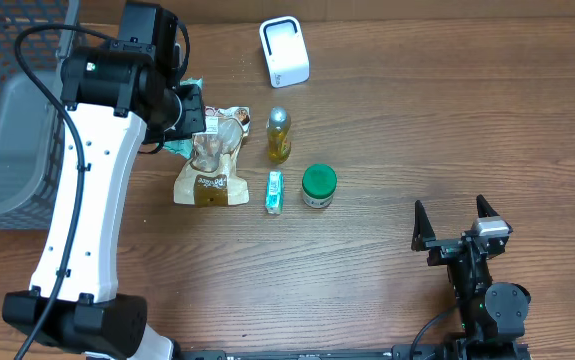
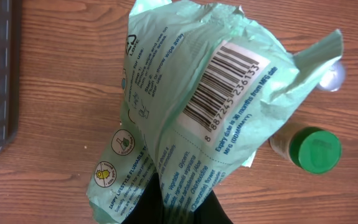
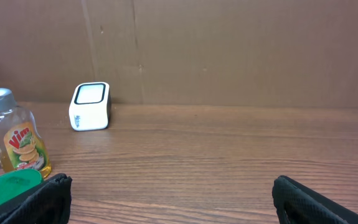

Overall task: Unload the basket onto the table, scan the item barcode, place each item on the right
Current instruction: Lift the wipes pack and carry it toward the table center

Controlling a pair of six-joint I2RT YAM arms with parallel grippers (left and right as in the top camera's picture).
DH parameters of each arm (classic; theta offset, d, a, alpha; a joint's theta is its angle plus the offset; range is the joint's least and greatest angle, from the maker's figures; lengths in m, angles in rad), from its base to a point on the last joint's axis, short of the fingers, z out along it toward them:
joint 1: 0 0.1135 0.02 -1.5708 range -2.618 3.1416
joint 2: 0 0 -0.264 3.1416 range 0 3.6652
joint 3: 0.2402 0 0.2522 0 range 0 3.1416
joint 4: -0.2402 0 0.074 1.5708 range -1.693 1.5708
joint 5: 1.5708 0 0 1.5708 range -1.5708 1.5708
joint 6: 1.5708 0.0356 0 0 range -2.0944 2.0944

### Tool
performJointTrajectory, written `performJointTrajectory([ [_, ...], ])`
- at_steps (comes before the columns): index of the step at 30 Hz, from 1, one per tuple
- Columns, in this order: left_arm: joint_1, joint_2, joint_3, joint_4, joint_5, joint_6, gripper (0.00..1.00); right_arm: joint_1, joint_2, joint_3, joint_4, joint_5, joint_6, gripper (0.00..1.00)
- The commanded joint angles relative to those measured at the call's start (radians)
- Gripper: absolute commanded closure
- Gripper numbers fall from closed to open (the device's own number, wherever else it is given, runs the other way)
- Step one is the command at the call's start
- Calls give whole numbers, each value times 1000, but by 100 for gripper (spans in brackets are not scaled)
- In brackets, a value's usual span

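Crumpled green packet (image 2: 185,124) fills the left wrist view, clamped at its lower end by the left hand (image 2: 172,202), its barcode (image 2: 228,84) turned toward that camera. It hangs over the far-left part of the bench (image 1: 467,100), beside a grey basket (image 1: 7,110). A brown pouch (image 1: 212,165), yellow bottle (image 1: 279,135), small box (image 1: 274,191) and green-lidded jar (image 1: 318,185) crowd mid-bench. The white scanner (image 1: 284,52) stands by the far edge. The right hand (image 1: 450,215) rests near the front-right corner, spread apart.

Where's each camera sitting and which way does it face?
Overhead: above the table, looking straight down; left arm and right arm show.
Left wrist: looks down past its shut jaws at the barcode on the green packet.
Right wrist: low, facing level toward the white scanner; open jaws below.
Shared: green-lidded jar, in all three.
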Motion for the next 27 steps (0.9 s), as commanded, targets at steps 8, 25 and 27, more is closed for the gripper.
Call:
performJointTrajectory([
  [8,-53,24,-224,119,-24,-44,96,5,-5,-11,2,2,-1,0],
  [25,-130,24,-523,414,234,-142,96,5,-5,-11,2,2,-1,0],
  [27,-136,24,-548,431,234,-182,96,5,-5,-11,2,2,-1,0],
])
